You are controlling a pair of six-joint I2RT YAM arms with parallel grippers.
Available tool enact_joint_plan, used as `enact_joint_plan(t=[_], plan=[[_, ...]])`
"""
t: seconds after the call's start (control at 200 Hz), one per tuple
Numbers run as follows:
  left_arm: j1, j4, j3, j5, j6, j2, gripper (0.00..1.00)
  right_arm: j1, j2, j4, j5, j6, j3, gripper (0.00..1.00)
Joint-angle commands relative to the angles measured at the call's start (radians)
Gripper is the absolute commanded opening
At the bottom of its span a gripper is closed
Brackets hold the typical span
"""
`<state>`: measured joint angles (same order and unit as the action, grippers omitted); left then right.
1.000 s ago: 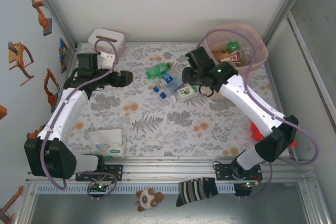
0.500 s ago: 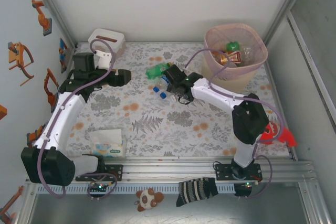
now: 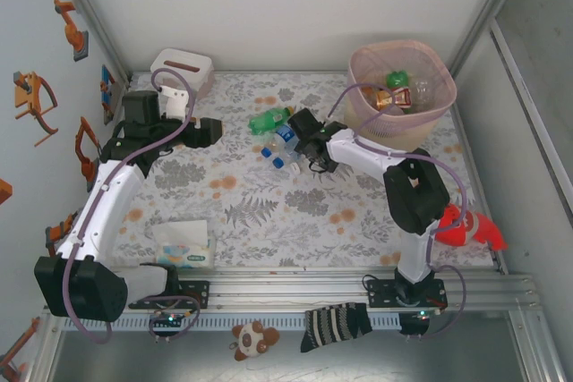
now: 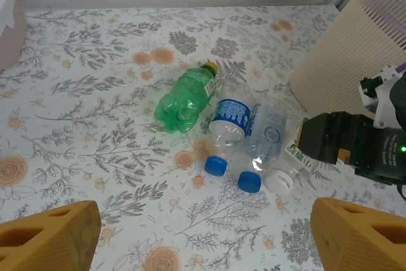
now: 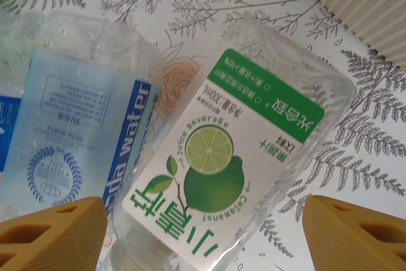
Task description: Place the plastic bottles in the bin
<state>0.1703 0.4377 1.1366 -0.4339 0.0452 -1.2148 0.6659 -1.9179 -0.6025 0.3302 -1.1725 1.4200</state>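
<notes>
Several plastic bottles lie side by side on the floral mat: a green one [image 4: 188, 96], two clear ones with blue caps [image 4: 227, 128] [image 4: 263, 144], and a clear lime-label bottle [image 5: 254, 157]. My right gripper [image 5: 203, 233] is open and low over the lime-label bottle, one finger on each side of it. Beside it lies a soda-water bottle [image 5: 76, 112]. From above, the right gripper [image 3: 320, 160] sits left of the bin [image 3: 421, 127], which holds a few bottles [image 3: 397, 80]. My left gripper [image 3: 215, 131] hangs open and empty left of the group.
A white tissue box [image 3: 182, 69] stands at the back left and a tissue pack [image 3: 183, 246] lies at the front left. A red object [image 3: 461, 225] sits by the right arm's elbow. The bin wall [image 4: 355, 55] is close behind the bottles.
My right arm has swung away from the bin and dropped onto the bottle group, with its jaws opening wider. The left arm has hardly moved.
</notes>
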Motion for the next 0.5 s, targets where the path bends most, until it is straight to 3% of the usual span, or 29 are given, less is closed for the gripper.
enact_joint_plan(t=[0.0, 0.22, 0.496], plan=[[0.003, -0.013, -0.006, -0.004, 0.004, 0.01, 0.86, -0.031, -0.041, 0.01, -0.005, -0.05, -0.001, 0.8], [0.001, -0.007, -0.004, -0.005, -0.001, 0.004, 0.85, -0.058, -0.09, 0.012, -0.039, -0.073, 0.014, 0.81], [0.001, -0.005, -0.002, -0.003, -0.004, 0.002, 0.85, -0.065, -0.132, 0.015, -0.063, -0.068, 0.036, 0.92]])
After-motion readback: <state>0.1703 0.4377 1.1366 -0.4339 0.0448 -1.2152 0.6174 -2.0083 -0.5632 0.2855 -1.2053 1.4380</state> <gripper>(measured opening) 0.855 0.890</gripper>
